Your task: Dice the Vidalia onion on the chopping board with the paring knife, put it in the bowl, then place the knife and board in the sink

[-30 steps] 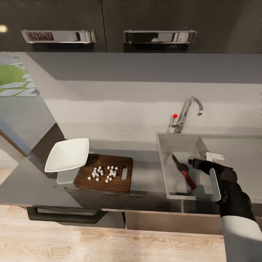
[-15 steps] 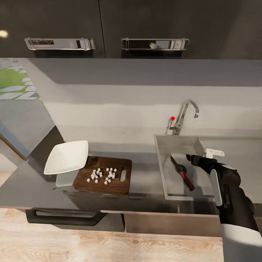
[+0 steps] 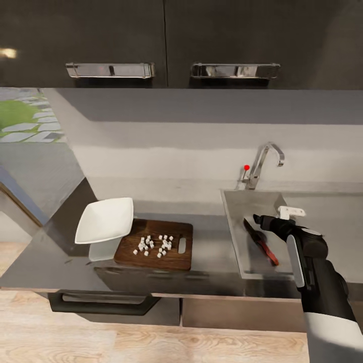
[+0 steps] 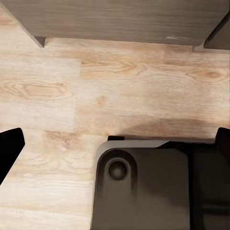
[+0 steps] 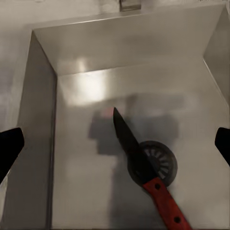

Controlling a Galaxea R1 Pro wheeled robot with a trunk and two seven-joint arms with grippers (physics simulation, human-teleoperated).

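The paring knife lies in the sink, red handle toward the front; its dark blade crosses the drain. My right gripper hovers open over the knife, with nothing between its fingers. The dark chopping board rests on the countertop left of the sink. Several small white cubes of diced onion lie on it. The white square bowl stands at the board's left end and looks empty. My left gripper is open, low over the wooden floor.
A chrome tap with a red knob rises behind the sink. Dark wall cabinets with bar handles hang above. A drawer handle juts out under the counter edge. The robot's dark base is below the left gripper.
The head view has shifted, so everything sits further right in the picture. My open right gripper has drifted slightly toward the sink's back. The knife, board and bowl have not moved.
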